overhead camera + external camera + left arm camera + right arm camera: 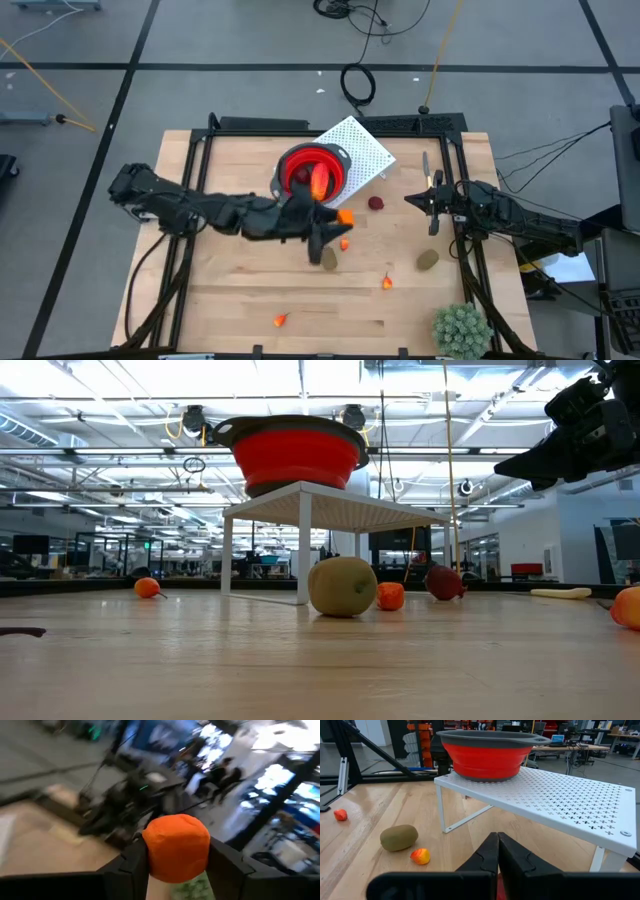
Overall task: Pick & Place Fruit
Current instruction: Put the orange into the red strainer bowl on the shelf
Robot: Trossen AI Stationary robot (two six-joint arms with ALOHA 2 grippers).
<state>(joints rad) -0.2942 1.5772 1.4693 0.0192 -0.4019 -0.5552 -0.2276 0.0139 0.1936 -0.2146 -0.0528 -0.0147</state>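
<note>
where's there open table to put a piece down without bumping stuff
The widest bare wood is the table's left-front stretch, bordered by the left arm and a small orange bit. The strip under the white rack is also bare. It is crowded around the left gripper, between the red bowl, dark red ball and brown-green oval.

red bowl (487, 755), white perforated shelf (560, 800), orange fruit (176, 847)

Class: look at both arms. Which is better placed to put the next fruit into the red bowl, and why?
Left. The left gripper already grips an orange fruit and sits right beside the red bowl on the white rack. The right gripper is shut, empty and farther away.
</note>
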